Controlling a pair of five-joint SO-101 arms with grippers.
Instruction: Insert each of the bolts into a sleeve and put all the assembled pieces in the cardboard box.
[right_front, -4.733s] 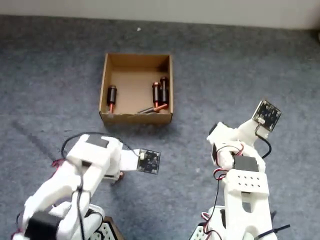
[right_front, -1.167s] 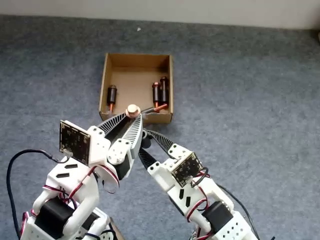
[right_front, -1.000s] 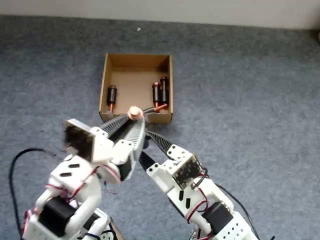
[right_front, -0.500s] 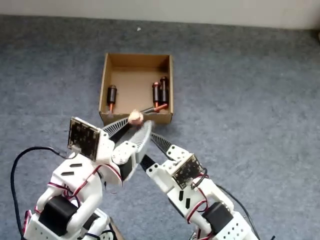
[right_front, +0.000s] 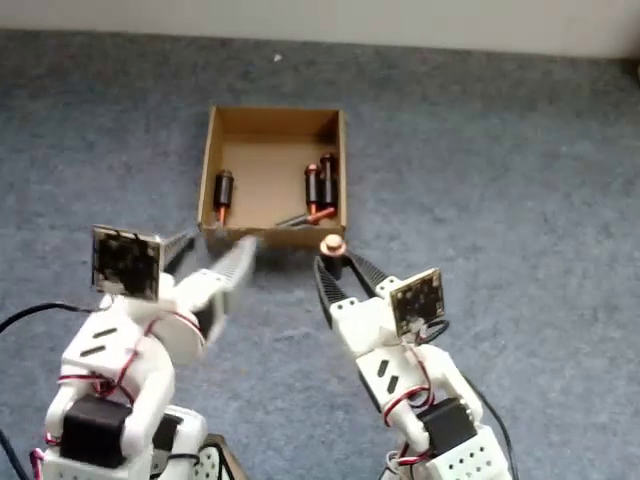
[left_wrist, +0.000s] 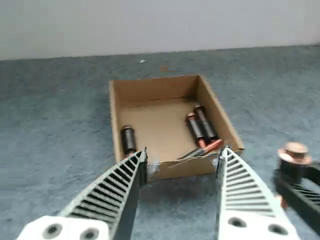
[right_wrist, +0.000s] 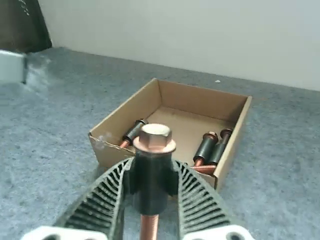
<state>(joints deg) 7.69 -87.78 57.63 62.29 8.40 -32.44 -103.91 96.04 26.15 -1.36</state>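
My right gripper (right_front: 335, 263) is shut on a black sleeve (right_wrist: 150, 182) with a copper bolt (right_wrist: 156, 139) through it, held upright just in front of the cardboard box (right_front: 208, 165); the bolt head (right_front: 332, 245) points up. In the right wrist view, this gripper (right_wrist: 152, 167) clamps the sleeve on both sides. My left gripper (right_front: 222, 240) stands open and holds nothing, near the box's front left corner. Inside the box lie one assembled piece (right_front: 223, 190) on the left and two more (right_front: 318, 182) on the right, with a copper bolt (right_front: 312, 215) beside them.
Grey carpet surrounds the box on every side. In the left wrist view the box (left_wrist: 115, 115) lies straight ahead between the open fingers (left_wrist: 125, 185), with the right gripper's bolt head (left_wrist: 294, 151) off to one side.
The left gripper has let go of the bolt-and-sleeve piece, opened and drawn back to the left. The right gripper has closed on it and carried it to the right.
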